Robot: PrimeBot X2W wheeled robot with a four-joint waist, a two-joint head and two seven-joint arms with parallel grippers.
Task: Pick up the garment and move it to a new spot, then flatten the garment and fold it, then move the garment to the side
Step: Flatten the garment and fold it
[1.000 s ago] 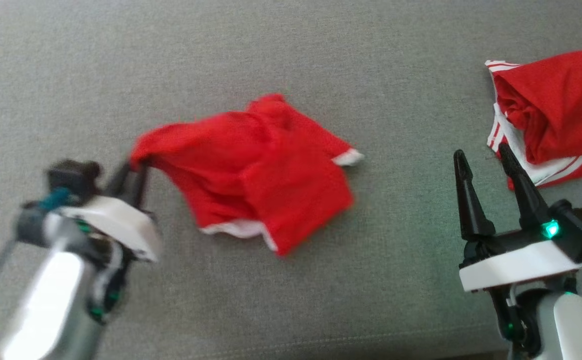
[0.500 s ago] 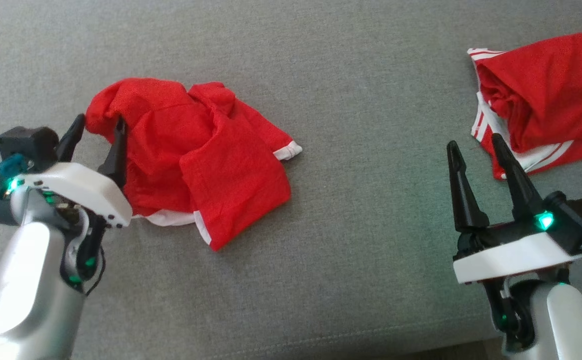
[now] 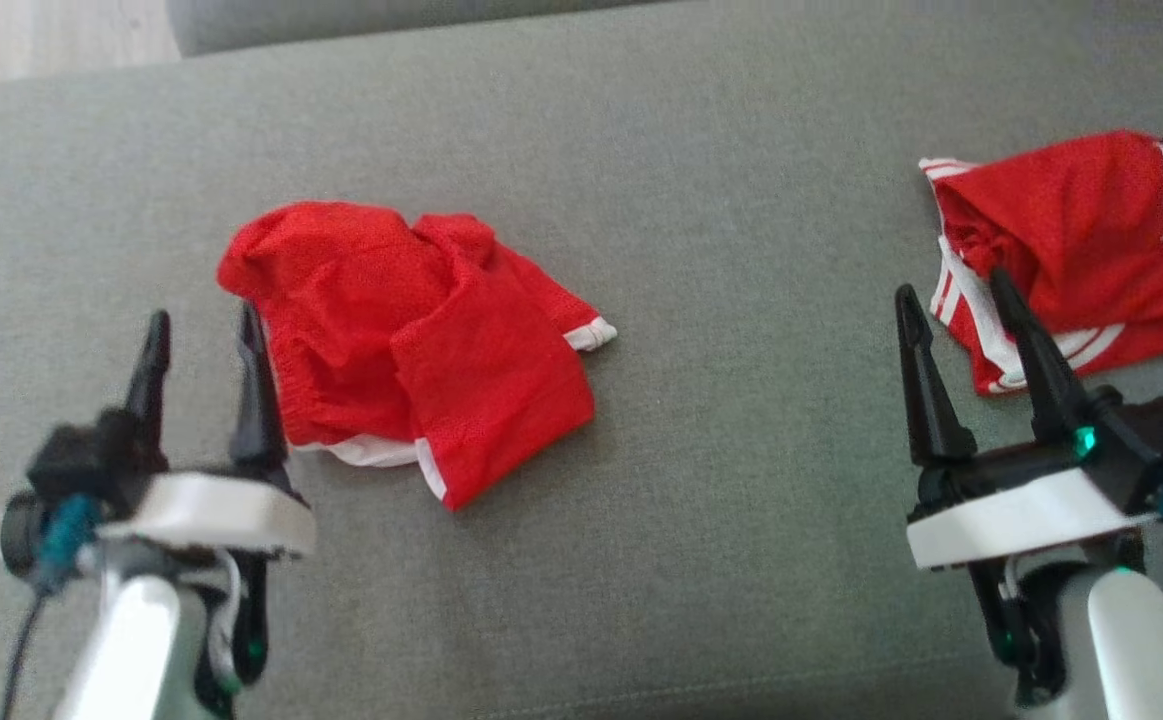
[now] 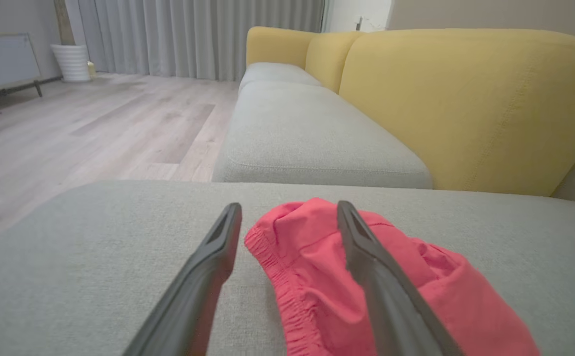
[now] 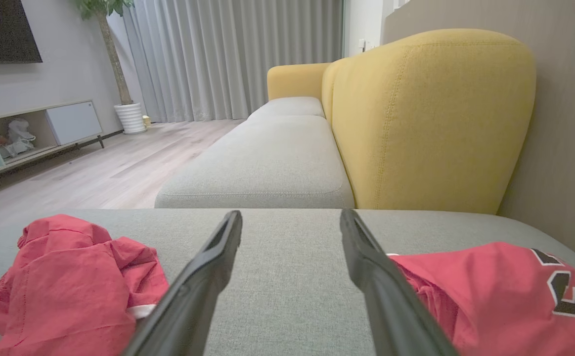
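Observation:
The garment (image 3: 411, 330), red shorts with white trim, lies crumpled on the grey cushion (image 3: 741, 520) left of centre. My left gripper (image 3: 201, 325) stands open just near-left of it, the inner finger close beside the cloth edge and nothing between the fingers. In the left wrist view the garment (image 4: 307, 257) sits just beyond the open left gripper (image 4: 288, 207), its elastic waistband showing between the fingers. My right gripper (image 3: 949, 290) is open and empty at the lower right, far from the garment. From the right wrist, the garment (image 5: 69, 267) lies left of the right gripper (image 5: 289, 213).
A red jersey (image 3: 1071, 250) with white stripes and black lettering lies at the right, just past my right gripper; it is also the jersey (image 5: 490, 291) in the right wrist view. A yellow backrest (image 4: 465, 109) rises behind the cushion. Wooden floor (image 3: 41, 40) lies beyond the far-left edge.
My left gripper opened and let go of the garment's corner, then rose a little. The garment dropped into a heap. The head camera shifted; the right arm held still.

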